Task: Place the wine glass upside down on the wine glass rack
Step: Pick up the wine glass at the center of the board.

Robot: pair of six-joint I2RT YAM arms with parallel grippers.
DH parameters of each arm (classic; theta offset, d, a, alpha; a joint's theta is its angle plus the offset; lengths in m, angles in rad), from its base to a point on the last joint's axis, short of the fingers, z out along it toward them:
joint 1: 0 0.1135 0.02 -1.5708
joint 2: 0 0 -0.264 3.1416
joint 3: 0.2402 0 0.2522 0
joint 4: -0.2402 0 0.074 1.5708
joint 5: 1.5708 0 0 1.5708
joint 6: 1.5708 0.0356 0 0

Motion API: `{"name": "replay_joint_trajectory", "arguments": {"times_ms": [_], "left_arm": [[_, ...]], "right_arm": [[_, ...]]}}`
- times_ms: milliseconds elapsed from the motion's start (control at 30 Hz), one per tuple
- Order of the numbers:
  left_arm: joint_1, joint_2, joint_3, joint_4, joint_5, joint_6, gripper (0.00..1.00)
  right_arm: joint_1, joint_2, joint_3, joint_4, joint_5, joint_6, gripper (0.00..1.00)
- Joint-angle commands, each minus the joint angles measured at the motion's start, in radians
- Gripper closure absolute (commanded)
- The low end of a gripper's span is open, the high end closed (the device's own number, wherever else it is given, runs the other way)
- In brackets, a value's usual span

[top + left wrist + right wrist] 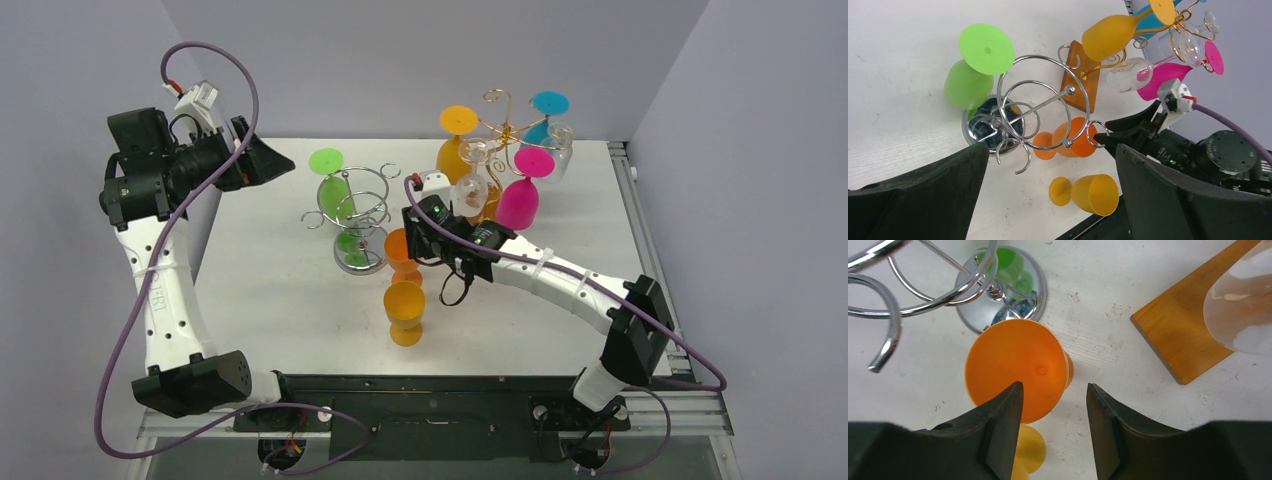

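Nearest the arm bases, a yellow glass (pixel 405 312) stands upright on the white table (pixel 280 300). Just beyond it, at its 12 o'clock, stands the orange glass (pixel 1018 365). It is on the table, off any rack, and it is upright.

The right gripper (pixel 1054 387) hangs over the orange glass with its fingers (pixel 1003 425) spread. In the right wrist view the glass's round orange face lies at 11 o'clock of the gap, and the left fingertip overlaps its edge. It cannot be told whether they touch.

At about 10 o'clock of the orange glass stands the silver rack (pixel 355 205), a set of wire loops on a round mirrored base (pixel 1018 305). The glass is close beside that base. A green glass (pixel 335 195) hangs upside down from the rack on its far left side, foot uppermost.

The left gripper (pixel 268 160) is raised over the table's left edge, at 9 o'clock of the silver rack and well apart from it. Its fingers are wide apart with nothing between them.

Farthest back, at 1 o'clock of the orange glass, a gold rack (pixel 500 125) stands on a wooden base (pixel 1193 340). It carries upside-down glasses: an amber one (pixel 455 150), a pink one (pixel 520 195), a blue one (pixel 545 110) and clear ones (pixel 472 180).
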Motion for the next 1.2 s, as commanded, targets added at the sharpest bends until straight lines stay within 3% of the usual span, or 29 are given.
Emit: {"name": "replay_joint_trajectory", "arguments": {"times_ms": [0,267,467,800,1167], "left_arm": [[0.006,-0.021,0.075,-0.039,0.027,0.024,0.04],[0.005,-0.032,0.119,-0.067,0.051,0.022,0.03],[-0.003,-0.040,0.118,-0.067,0.069,0.011,0.02],[-0.133,-0.066,0.094,-0.060,0.006,0.016,0.01],[-0.354,-0.005,0.193,-0.221,-0.052,0.208,0.02]], "right_arm": [[-0.005,0.024,-0.040,0.060,0.021,0.003,0.55],[-0.031,0.036,-0.132,0.117,-0.015,0.043,0.72],[-0.045,-0.060,-0.166,0.124,0.004,0.047,1.00],[-0.044,-0.312,-0.164,-0.005,0.061,0.010,1.00],[-0.041,-0.609,-0.008,-0.076,-0.116,-0.021,1.00]]}}
